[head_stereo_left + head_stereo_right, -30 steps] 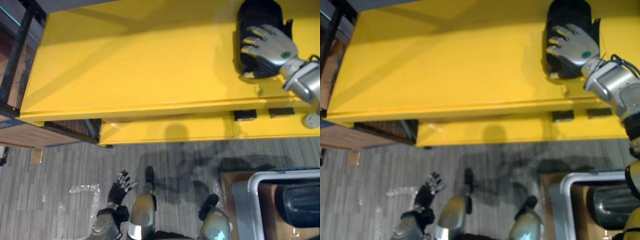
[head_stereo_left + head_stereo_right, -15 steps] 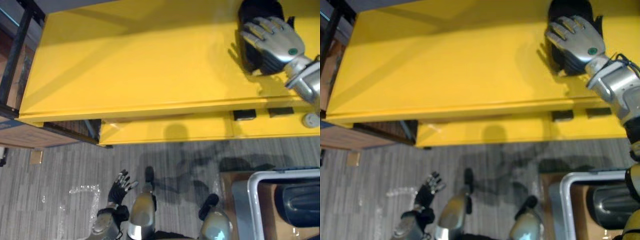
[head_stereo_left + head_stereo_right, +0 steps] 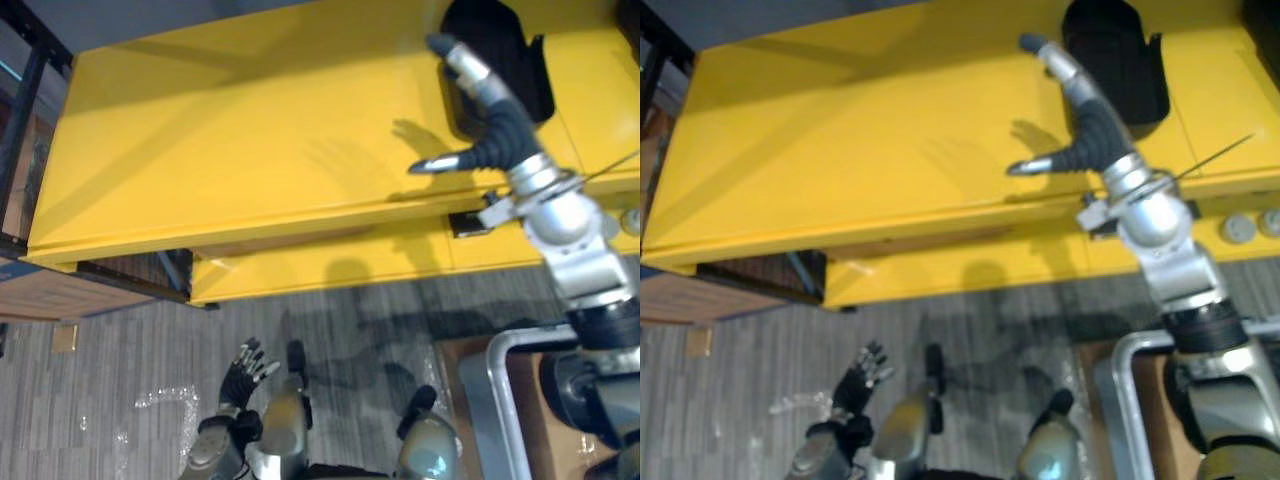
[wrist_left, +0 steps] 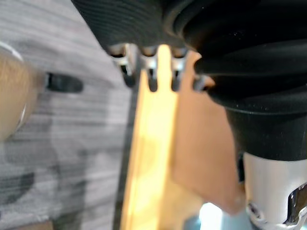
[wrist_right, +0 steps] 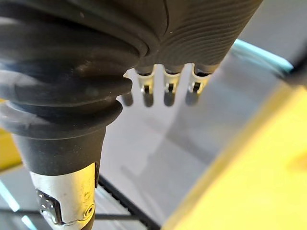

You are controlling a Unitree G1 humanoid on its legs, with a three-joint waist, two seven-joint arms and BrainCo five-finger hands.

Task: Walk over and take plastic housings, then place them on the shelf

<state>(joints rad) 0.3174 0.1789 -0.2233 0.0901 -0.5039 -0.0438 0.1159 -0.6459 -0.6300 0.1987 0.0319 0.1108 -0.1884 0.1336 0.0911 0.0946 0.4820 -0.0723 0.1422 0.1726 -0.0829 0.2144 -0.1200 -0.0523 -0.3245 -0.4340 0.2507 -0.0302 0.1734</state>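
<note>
A black plastic housing [image 3: 500,50] lies on the yellow shelf top [image 3: 250,130] at its far right. My right hand [image 3: 505,135] hovers just in front of and left of the housing, turned edge-on and apart from it. Its fingers [image 5: 165,88] are straight, the thumb sticks out to the left, and it holds nothing. My left hand [image 3: 243,365] hangs low over the grey floor with its fingers [image 4: 151,72] spread and empty.
A pale-rimmed bin [image 3: 500,370] stands on a brown board [image 3: 455,385] at the lower right. A black rack frame [image 3: 25,110] and a brown box [image 3: 60,295] sit left of the shelf. A lower yellow ledge [image 3: 330,265] juts out toward me.
My right hand has let go of the housing, lifted off it and drawn back toward me, turning edge-on. The housing stays on the shelf. The camera has shifted slightly.
</note>
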